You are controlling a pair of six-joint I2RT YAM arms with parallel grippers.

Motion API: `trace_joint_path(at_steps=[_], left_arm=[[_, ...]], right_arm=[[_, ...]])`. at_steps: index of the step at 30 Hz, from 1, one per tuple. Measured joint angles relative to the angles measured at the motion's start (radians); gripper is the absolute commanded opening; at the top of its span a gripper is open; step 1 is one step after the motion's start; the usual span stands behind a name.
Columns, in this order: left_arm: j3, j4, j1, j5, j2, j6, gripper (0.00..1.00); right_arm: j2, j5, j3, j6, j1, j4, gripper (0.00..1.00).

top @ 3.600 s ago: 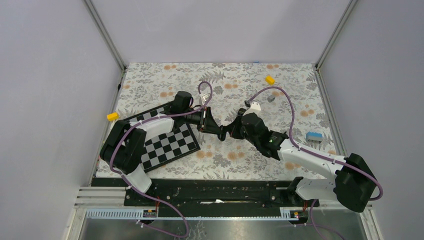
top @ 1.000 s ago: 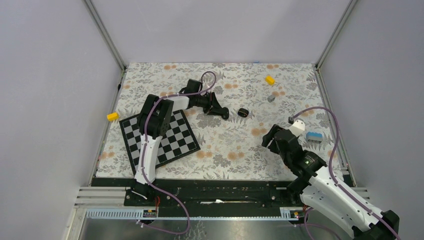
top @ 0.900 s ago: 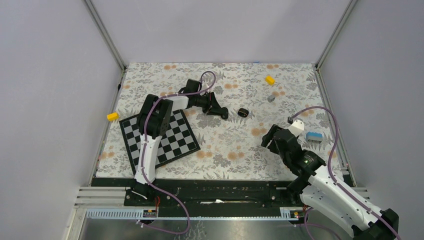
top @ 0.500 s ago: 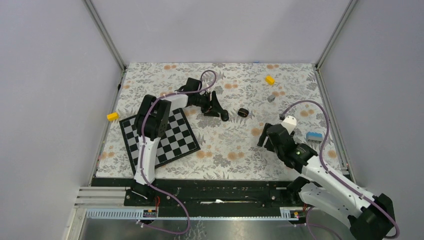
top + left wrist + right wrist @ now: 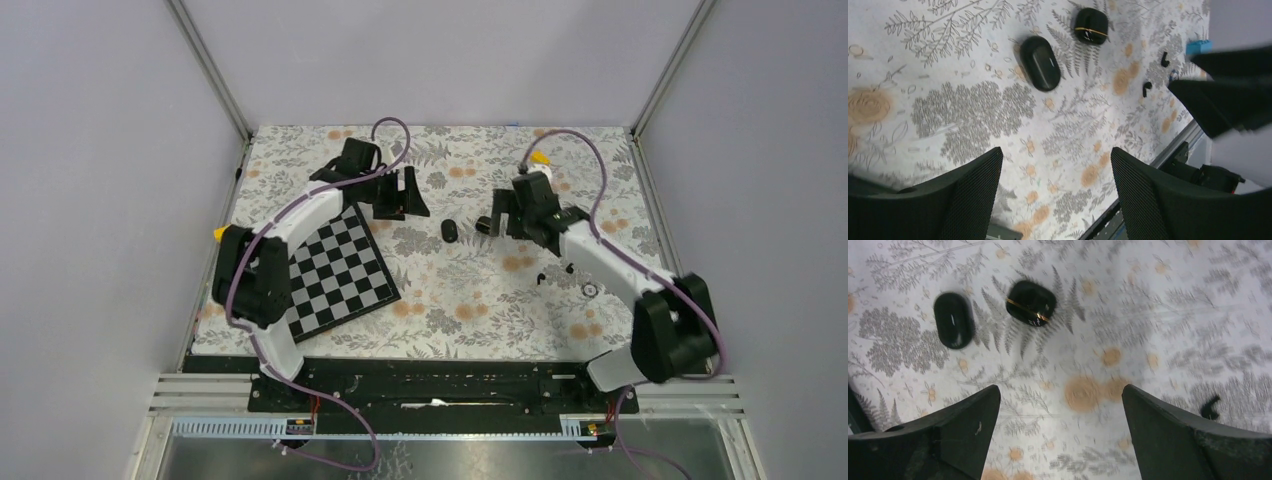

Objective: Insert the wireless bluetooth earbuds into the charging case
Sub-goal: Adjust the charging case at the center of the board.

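Two buds (image 5: 1146, 88) sit loose nearest you, well apart from the case (image 5: 1040, 63) beside a gold-seamed pod (image 5: 1091, 26). Beyond, your left gripper (image 5: 1055, 155) and right gripper (image 5: 1060, 390) flank both, jaws wide, empty, likely staging a pickup.

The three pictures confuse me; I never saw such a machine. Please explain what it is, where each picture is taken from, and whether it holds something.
Two robot arms are fixed side by side. The wide picture looks down from above; each close picture comes from a wrist camera, the dark shapes below being its fingers. On the flowered cloth lie a checkerboard, a black oval thing, a squarer black case with a gold line, and two tiny earbuds. The left hand and right hand are open, holding nothing.
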Motion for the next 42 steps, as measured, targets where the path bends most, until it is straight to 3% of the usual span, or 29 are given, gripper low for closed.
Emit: trace_joint_path(at_steps=[7, 11, 14, 18, 26, 33, 35, 42], left_arm=[[-0.225, 0.032, -0.006, -0.006, -0.227, -0.033, 0.80], [-0.362, 0.042, -0.026, -0.015, -0.308, -0.084, 0.80], [-0.436, 0.076, -0.041, -0.014, -0.358, -0.115, 0.79], [-0.461, 0.103, -0.050, -0.009, -0.362, -0.137, 0.79], [-0.461, 0.132, -0.050, -0.010, -0.339, -0.148, 0.79], [-0.461, 0.143, -0.059, -0.010, -0.315, -0.148, 0.78], [-0.461, 0.144, -0.064, -0.010, -0.314, -0.149, 0.78], [-0.461, 0.153, -0.078, -0.010, -0.306, -0.149, 0.78]], right_arm=[[0.361, -0.133, 0.277, -0.149, -0.052, -0.014, 1.00], [0.486, -0.199, 0.371, -0.224, -0.066, -0.066, 0.99], [0.563, -0.222, 0.454, -0.272, -0.066, -0.104, 0.93], [0.652, -0.224, 0.567, -0.322, -0.066, -0.148, 0.74], [0.761, -0.199, 0.674, -0.366, -0.066, -0.208, 0.72], [0.785, -0.214, 0.677, -0.377, -0.067, -0.224, 0.55], [0.783, -0.216, 0.673, -0.373, -0.067, -0.220, 0.55], [0.704, -0.224, 0.558, -0.340, -0.066, -0.209, 0.77]])
